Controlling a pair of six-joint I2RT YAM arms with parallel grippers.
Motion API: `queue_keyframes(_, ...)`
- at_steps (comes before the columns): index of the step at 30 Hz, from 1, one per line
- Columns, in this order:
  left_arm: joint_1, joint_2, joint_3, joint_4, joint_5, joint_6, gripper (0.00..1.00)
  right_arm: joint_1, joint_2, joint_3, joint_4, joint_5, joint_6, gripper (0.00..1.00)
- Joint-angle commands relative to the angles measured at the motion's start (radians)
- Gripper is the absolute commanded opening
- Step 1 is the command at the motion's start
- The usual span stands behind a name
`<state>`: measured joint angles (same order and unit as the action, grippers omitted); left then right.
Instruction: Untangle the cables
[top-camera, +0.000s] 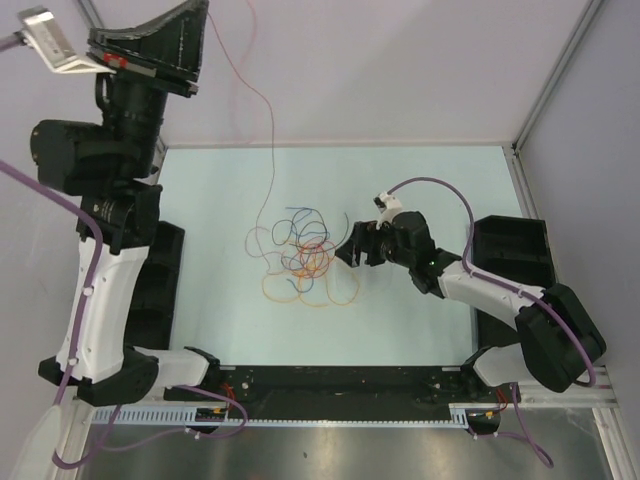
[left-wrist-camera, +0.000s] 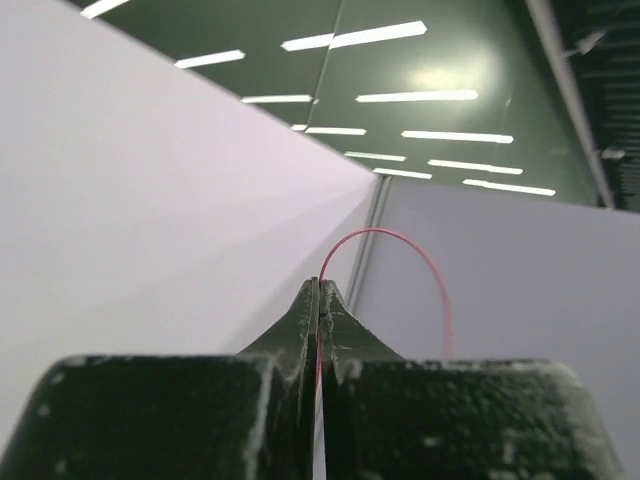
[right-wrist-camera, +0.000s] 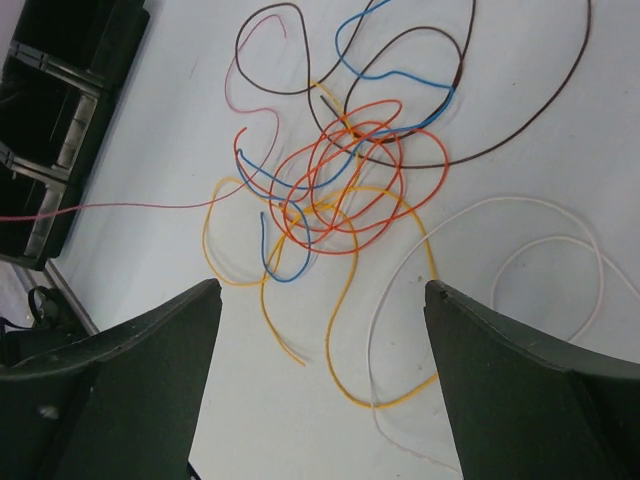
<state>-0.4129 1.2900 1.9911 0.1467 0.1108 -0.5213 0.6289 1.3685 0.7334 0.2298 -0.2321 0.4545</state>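
**A:** What does the overhead camera show?

**B:** A tangle of cables (top-camera: 305, 260) lies on the pale table (top-camera: 420, 190), about mid-table and a little left of centre. The left gripper (top-camera: 198, 12) is raised high at the far left. A thin red cable (top-camera: 272, 150) runs from up there down to the far side of the tangle. The right gripper (top-camera: 345, 248) sits just right of the tangle, pointing at it with its fingers spread. A black tray (top-camera: 160, 290) stands at the left edge of the table and another black tray (top-camera: 515, 245) at the right edge.

**A:** And the left wrist view?

**B:** The left gripper (left-wrist-camera: 319, 290) has its two fingers pressed together on the red cable (left-wrist-camera: 400, 235). The cable comes out at the tips, arcs over and drops to the right. Behind it are only white walls and ceiling lights.

**A:** The right wrist?

**B:** The right gripper (right-wrist-camera: 322, 290) is wide apart, with nothing between its fingers (right-wrist-camera: 140, 380). The cables lie on the table beyond them. Orange cables (right-wrist-camera: 384, 107) loop in the middle, crossed by a blue cable (right-wrist-camera: 400, 80). A brown cable (right-wrist-camera: 500, 130) sweeps round the far side. A yellow cable (right-wrist-camera: 352, 250) trails nearest the fingers, and a white cable (right-wrist-camera: 510, 203) curls to the right. The red cable (right-wrist-camera: 130, 207) leaves the pile leftward and passes over the black tray (right-wrist-camera: 60, 100).

**A:** Is the gripper touching any of them?

**B:** No.
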Motion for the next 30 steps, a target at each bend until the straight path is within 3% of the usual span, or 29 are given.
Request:
queue_keyframes(1, -0.004, -0.066, -0.081, -0.044, -0.051, 0.087, 0.0, 0.029, -0.023, 0.014, 0.034, -0.065, 0.01, 0.87)
queue_keyframes(10, -0.003, -0.149, -0.273, -0.042, -0.108, 0.086, 0.0, 0.09, -0.042, 0.061, 0.275, -0.211, 0.007, 0.87)
queue_keyframes(16, -0.003, -0.156, -0.302, -0.05, -0.145, 0.06, 0.0, 0.173, 0.154, 0.259, 0.288, -0.158, -0.022, 0.83)
queue_keyframes(20, -0.003, -0.162, -0.308, -0.07, -0.177, 0.052, 0.0, 0.219, 0.259, 0.305, 0.437, -0.031, 0.004, 0.83)
queue_keyframes(27, -0.003, -0.167, -0.305, -0.087, -0.246, 0.027, 0.0, 0.258, 0.451, 0.412, 0.681, 0.016, 0.107, 0.82)
queue_keyframes(30, -0.003, -0.169, -0.307, -0.093, -0.275, 0.012, 0.0, 0.276, 0.504, 0.458, 0.706, 0.071, 0.136, 0.81)
